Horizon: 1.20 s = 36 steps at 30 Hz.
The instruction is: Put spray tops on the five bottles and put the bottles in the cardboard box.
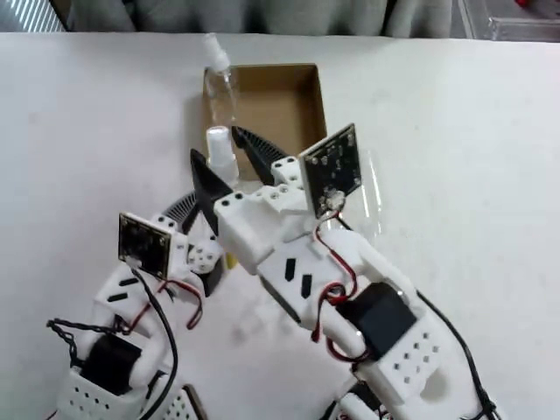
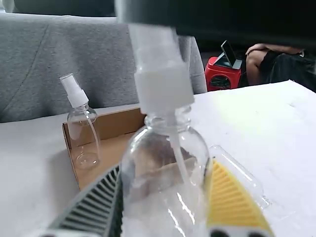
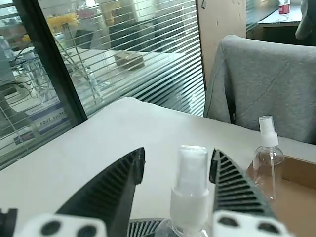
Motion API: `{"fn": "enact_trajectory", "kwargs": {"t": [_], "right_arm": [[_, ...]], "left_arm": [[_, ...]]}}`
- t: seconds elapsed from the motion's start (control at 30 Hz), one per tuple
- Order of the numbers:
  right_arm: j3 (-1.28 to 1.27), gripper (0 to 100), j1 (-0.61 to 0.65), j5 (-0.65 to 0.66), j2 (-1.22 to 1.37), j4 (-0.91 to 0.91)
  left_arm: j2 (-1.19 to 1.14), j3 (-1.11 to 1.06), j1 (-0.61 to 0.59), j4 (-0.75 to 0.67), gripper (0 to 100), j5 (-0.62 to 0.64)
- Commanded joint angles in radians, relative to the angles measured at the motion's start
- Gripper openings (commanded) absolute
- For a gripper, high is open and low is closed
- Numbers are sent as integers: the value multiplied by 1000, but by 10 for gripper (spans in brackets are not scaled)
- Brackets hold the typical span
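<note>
Though the cardboard box (image 2: 111, 126) holds one bottle (image 2: 84, 133), the gripped bottle (image 2: 163, 163) stands outside.

Light bright and even in all views. White table (image 1: 464, 114) nearly washed out in the high view. Shadows soft and faint; one pale patch on the table beside the right arm (image 1: 262, 236). Daylight through slatted blinds (image 3: 148, 54) in the right wrist view. Small glints on clear bottle (image 2: 163, 168); its spray top (image 2: 160, 84) reads flat white.
</note>
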<state>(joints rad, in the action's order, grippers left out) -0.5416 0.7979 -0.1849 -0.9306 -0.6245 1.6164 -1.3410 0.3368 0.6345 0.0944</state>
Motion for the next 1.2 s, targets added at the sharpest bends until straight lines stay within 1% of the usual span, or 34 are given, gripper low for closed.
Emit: {"fn": "enact_trajectory", "kwargs": {"t": [0.0,0.13,0.2,0.27,0.37,0.43,0.5,0.6,0.8,0.87,1.17], "right_arm": [[161,173,2,0,-22,-61],[238,163,-47,0,-19,-65],[242,104,-74,6,-15,-58],[249,9,-87,58,16,-56],[249,42,-102,98,87,-21],[250,13,-114,98,136,21],[275,19,-116,100,188,50],[344,15,-116,101,274,39],[509,15,-120,104,407,-150],[548,15,-142,103,435,-206],[582,15,-148,98,460,-432]], "left_arm": [[12,15,-1,-34,27,-5],[12,15,-1,-34,27,-5],[12,14,-1,-34,27,-5],[12,14,-1,-34,27,-5],[12,14,-1,-34,27,-5],[12,14,-1,-34,27,-5],[12,14,-1,-34,27,-5],[12,14,-1,-34,27,-5],[12,14,-1,-34,27,-5],[12,14,-1,-34,27,-5],[12,14,-1,-34,27,-5]]}}
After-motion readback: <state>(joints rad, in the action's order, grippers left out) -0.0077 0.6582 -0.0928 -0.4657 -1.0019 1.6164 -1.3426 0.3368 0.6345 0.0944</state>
